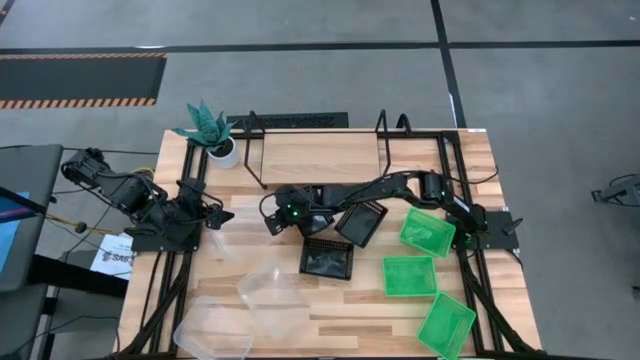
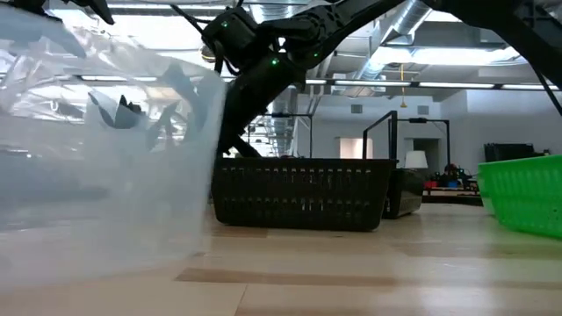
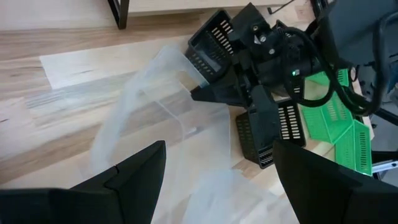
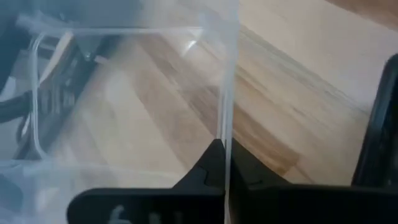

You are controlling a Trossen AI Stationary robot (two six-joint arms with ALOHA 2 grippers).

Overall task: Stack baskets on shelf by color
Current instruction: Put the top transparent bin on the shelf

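My right gripper (image 4: 221, 163) is pinched tight on the thin wall of a clear basket (image 4: 124, 93), holding it above the table's middle, just near of the shelf (image 1: 310, 155). My left gripper (image 3: 217, 180) waits at the left edge, fingers spread wide and empty. Black baskets (image 1: 328, 258) lie just right of me, green baskets (image 1: 410, 275) farther right. The slick wall could slide from so narrow a pinch, or swing into the shelf's hoop.

Low view: a blurred clear basket (image 2: 105, 149) hides the table's left half; the green basket (image 2: 525, 195) is cut off at the edge.
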